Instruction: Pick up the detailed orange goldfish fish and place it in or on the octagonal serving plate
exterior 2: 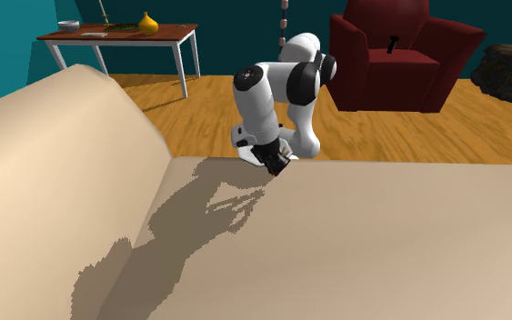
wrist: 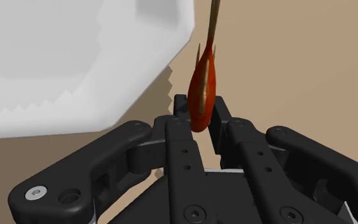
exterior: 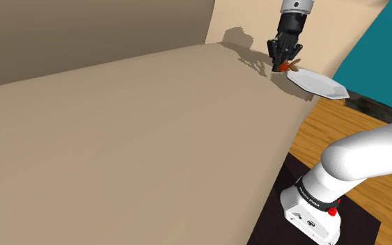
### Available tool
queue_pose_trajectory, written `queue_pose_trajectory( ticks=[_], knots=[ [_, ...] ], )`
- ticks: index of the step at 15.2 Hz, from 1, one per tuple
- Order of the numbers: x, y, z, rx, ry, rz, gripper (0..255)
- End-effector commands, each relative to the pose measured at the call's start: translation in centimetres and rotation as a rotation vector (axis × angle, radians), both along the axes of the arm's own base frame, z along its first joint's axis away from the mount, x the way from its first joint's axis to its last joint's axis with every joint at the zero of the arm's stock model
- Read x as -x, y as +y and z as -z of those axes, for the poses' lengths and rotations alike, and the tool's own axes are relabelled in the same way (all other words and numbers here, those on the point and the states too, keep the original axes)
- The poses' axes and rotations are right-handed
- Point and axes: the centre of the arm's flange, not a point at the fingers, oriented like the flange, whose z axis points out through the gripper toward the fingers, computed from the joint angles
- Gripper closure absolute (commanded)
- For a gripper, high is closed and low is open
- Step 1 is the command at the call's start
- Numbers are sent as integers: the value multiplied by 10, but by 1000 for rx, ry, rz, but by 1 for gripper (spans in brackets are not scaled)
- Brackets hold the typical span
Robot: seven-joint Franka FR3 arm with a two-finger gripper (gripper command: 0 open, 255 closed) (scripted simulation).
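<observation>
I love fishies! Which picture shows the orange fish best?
The wrist view: the fish is close up, red-orange, clasped between the black jaws beside the white plate. The shoulder view shows a small orange bit under the jaws, next to the plate. In the second exterior view it is too small to make out.

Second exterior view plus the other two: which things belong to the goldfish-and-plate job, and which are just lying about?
Job: gripper, orange goldfish clasped in it, white octagonal plate.
Lying about: red armchair, side table, yellow vase on it.
</observation>
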Motion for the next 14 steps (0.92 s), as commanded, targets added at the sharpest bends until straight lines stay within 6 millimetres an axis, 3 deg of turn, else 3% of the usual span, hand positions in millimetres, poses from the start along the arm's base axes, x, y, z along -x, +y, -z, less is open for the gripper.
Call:
queue_pose_trajectory(
  ticks=[1, 14],
  knots=[
    [-1, 0, -9, 0, 1, 0, 255],
    [-1, 0, -78, 0, 1, 0, 255]
  ],
)
